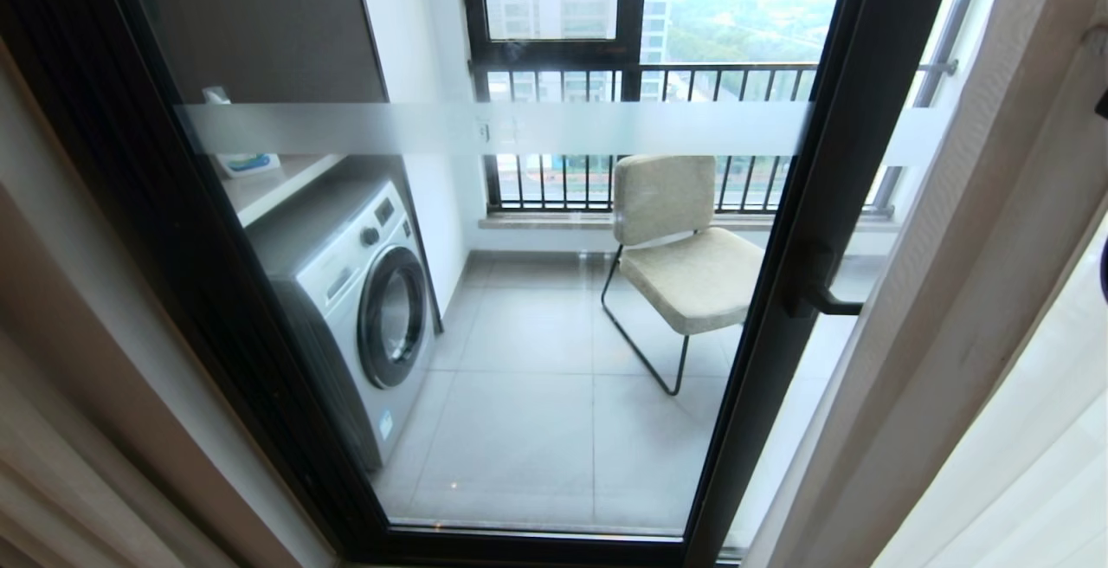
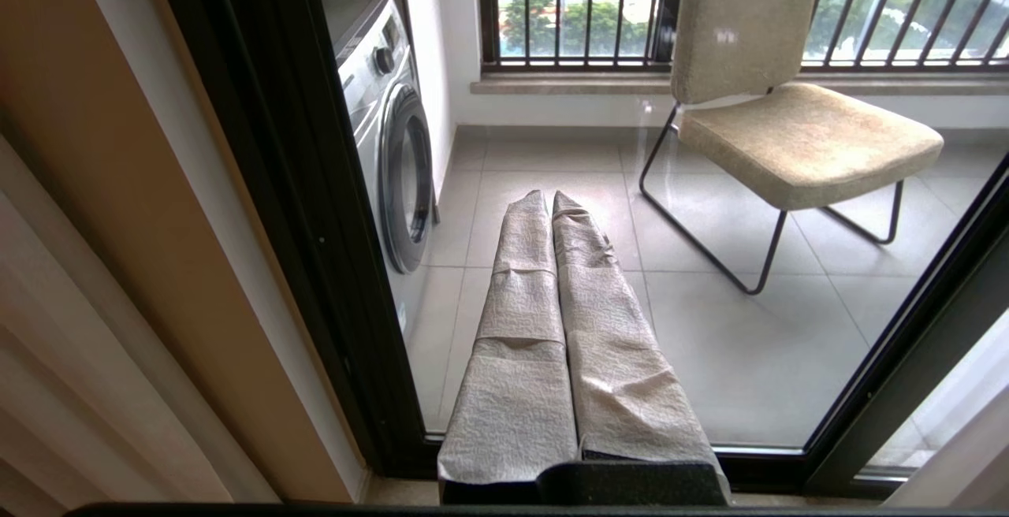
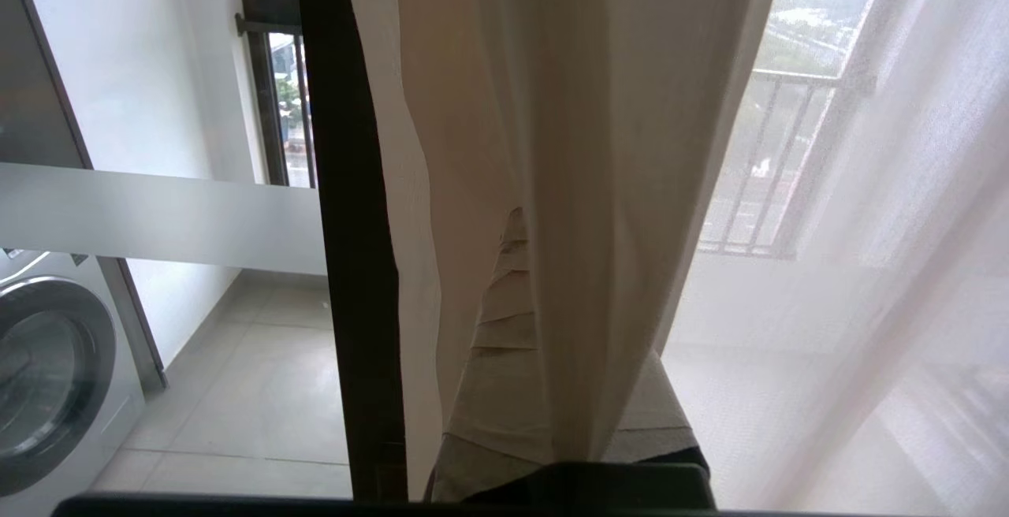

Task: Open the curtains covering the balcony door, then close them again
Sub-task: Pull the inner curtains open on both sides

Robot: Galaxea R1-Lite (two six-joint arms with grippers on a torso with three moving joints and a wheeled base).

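Note:
The balcony door (image 1: 805, 230) is a glass panel in a dark frame, with a frosted band (image 1: 519, 126) and a black handle (image 1: 822, 295). It stands uncovered in the middle of the head view. The beige curtain (image 1: 978, 248) hangs bunched at its right, with the white sheer (image 1: 1039, 464) beside it. More beige curtain (image 1: 52, 377) hangs at the far left. In the right wrist view my right gripper (image 3: 544, 265) is shut on a fold of the beige curtain (image 3: 567, 107), which drapes over its wrapped fingers (image 3: 504, 304). My left gripper (image 2: 552, 195) is shut and empty, pointing at the door glass low down.
Behind the glass, a washing machine (image 1: 363, 308) stands on the left of the balcony and a beige chair (image 1: 684, 248) near the barred railing (image 1: 658, 83). The door's dark frame (image 3: 347, 225) rises just beside the held fold.

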